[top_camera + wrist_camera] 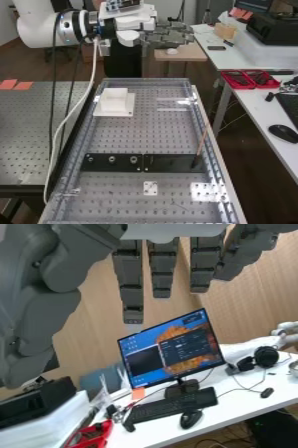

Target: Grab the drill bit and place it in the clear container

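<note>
Nearest the wrist camera is the hand (pixel 165 37), its dark grey fingers (pixel 161 271) straight and apart, released, with nothing between them. In the high view it hangs well beyond the black bar (pixel 120 162), above and past the far end of the perforated surface (pixel 126 136).

A thin reddish-brown rod (pixel 201 142) with a dark lower end leans up from the bar's right end. Three small round metallic pieces (pixel 112 159) sit along the left half of the bar. Which of these, if any, is the drill bit, I cannot tell. Beyond the bar's right half is a faint see-through outline (pixel 173 109) with bright glints, possibly the clear container; its edges are too faint to be sure.

Also beyond the bar, over its left half, a white block (pixel 115 98) rests on a flat white base (pixel 125 111). On the near side of the bar, around its middle, lies a small white plate (pixel 151 188) with dark dots. Well to the right of the bar and farther off, red trays (pixel 238 81) stand on a white desk (pixel 231 60), with a black mouse (pixel 284 133) nearer the bar than the trays.
</note>
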